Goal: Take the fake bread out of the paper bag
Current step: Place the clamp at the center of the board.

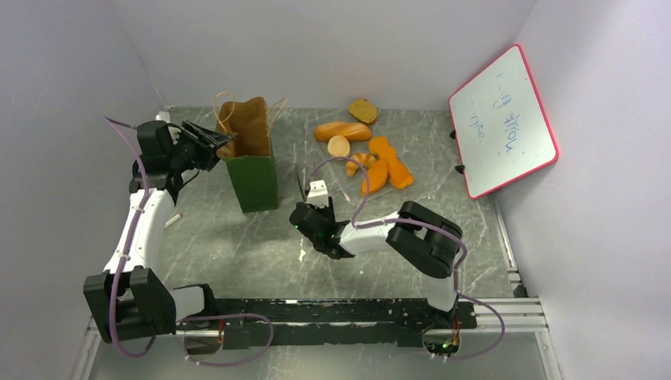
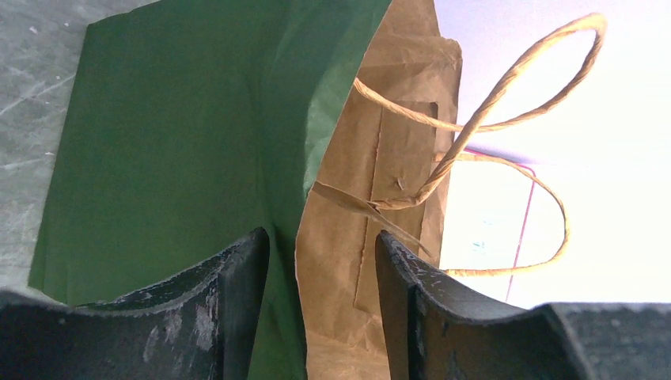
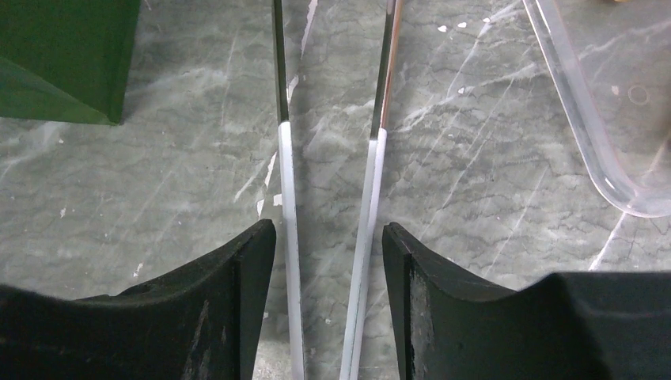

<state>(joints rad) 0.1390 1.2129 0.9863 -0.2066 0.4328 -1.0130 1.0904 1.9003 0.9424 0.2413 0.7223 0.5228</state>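
Note:
The paper bag (image 1: 255,162) stands upright at the centre left, green outside and brown inside, with its mouth open. My left gripper (image 1: 214,142) is open at the bag's left rim. In the left wrist view one finger is outside on the green wall (image 2: 174,142), the other is inside, and the left gripper (image 2: 323,237) straddles the paper edge. The fake bread lies on the table at the back: a loaf (image 1: 343,131), a speckled slice (image 1: 363,111), a bun (image 1: 339,146), a croissant (image 1: 360,162) and orange pieces (image 1: 393,162). My right gripper (image 1: 316,207) is open around silver tweezers (image 3: 286,158).
A pink-framed whiteboard (image 1: 502,119) leans on the right wall. A cable loop (image 1: 348,162) from the right arm arcs beside the bread and a clear tray's rim shows in the right wrist view. The bag's cord handles (image 2: 506,87) stick up.

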